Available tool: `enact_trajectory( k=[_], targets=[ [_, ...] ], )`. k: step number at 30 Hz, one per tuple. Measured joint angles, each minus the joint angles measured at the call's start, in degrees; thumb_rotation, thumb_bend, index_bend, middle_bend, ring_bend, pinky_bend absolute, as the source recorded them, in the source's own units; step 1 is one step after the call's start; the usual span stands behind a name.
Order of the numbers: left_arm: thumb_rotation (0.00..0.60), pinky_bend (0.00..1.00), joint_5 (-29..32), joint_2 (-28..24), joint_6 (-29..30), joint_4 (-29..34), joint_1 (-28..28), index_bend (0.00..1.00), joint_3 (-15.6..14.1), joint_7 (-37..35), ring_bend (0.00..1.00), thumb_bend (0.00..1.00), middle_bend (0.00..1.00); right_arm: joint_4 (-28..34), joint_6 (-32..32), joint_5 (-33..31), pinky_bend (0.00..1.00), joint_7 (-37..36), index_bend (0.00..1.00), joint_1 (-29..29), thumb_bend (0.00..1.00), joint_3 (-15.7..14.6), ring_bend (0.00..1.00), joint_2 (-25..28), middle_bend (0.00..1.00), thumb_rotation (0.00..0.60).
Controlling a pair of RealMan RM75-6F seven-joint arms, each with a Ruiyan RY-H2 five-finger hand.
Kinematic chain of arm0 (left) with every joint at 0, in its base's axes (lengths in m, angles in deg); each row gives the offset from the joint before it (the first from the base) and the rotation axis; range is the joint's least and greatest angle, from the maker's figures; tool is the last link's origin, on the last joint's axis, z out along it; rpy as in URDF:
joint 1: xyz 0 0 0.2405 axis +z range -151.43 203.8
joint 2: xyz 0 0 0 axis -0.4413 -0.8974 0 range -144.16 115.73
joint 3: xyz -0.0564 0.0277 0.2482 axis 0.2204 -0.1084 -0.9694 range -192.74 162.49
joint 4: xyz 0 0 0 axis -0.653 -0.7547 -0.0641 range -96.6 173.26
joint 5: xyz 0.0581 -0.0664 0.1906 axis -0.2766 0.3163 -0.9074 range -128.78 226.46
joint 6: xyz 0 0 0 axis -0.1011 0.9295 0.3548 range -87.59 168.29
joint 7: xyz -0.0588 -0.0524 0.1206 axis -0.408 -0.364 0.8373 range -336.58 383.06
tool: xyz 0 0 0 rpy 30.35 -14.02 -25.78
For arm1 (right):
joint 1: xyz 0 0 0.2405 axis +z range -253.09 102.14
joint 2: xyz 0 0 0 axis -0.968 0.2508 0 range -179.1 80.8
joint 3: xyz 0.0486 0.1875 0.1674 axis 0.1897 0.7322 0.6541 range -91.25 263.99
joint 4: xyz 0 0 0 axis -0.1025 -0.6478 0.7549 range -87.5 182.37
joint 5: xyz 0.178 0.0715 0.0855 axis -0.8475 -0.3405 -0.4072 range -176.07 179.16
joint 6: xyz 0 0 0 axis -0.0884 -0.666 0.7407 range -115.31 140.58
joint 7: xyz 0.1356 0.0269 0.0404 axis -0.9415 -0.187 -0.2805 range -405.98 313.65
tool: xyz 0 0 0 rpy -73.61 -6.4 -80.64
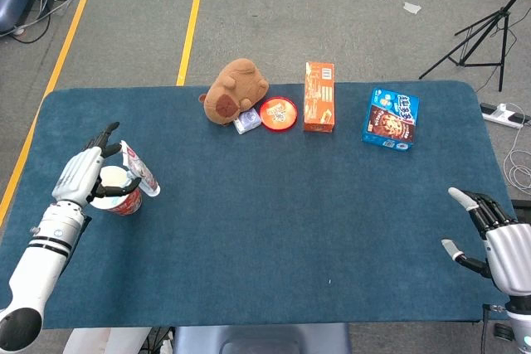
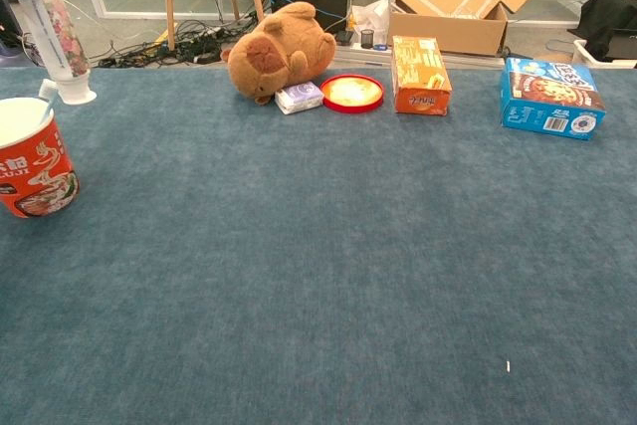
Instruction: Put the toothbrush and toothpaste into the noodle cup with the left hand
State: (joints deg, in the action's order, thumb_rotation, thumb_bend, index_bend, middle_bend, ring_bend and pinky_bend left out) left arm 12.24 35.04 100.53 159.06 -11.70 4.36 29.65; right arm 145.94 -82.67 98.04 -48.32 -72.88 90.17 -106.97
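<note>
Right now my left hand (image 1: 81, 176) hangs over the noodle cup (image 2: 33, 168) at the left edge of the blue table (image 1: 274, 221), pinching the toothpaste (image 1: 139, 168) by its upper end. That tube hangs cap-down and tilted, its white cap just beyond the cup's right rim rather than inside it (the chest view shows the cap beside and behind the rim). Already in the cup, the toothbrush (image 2: 47, 97) pokes its white head above the rim. My right hand (image 1: 489, 234) hovers above the table near the right edge, fingers spread, holding nothing. Along the far side sit a brown plush toy (image 1: 234, 91), a small pale packet (image 1: 246, 123) touching it, a red round lid (image 1: 278, 113), an orange box (image 1: 319, 96) lying flat and a blue cookie box (image 1: 391, 118) further right.
</note>
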Motion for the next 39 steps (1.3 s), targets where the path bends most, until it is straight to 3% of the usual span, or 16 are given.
enact_trajectory(
  k=[11, 17, 39],
  targets=[
    [0.6, 0.0, -1.99, -1.73, -2.09, -3.52, 2.39, 0.65, -0.85, -4.74, 0.0, 0.34, 0.0, 0.67, 0.57, -0.06, 0.6, 1.51, 0.19, 0.06, 0.16, -0.04, 0.24, -0.28, 0.26, 0.6],
    [0.6, 0.0, -2.65, -1.61, -3.01, -6.4, 3.41, 0.65, -1.24, -7.21, 0.0, 0.38, 0.0, 0.97, 0.97, -0.11, 0.6, 2.24, 0.19, 0.2, 0.16, -0.05, 0.24, -0.55, 0.26, 0.6],
    [0.6, 0.0, -6.18, -0.51, -8.18, -14.24, 7.49, 0.65, -1.72, -17.88, 0.0, 0.38, 0.0, 1.06, 2.6, -0.65, 0.6, 3.74, 0.19, 0.68, 0.16, -0.24, 0.24, -1.61, 0.26, 0.6]
  ],
)
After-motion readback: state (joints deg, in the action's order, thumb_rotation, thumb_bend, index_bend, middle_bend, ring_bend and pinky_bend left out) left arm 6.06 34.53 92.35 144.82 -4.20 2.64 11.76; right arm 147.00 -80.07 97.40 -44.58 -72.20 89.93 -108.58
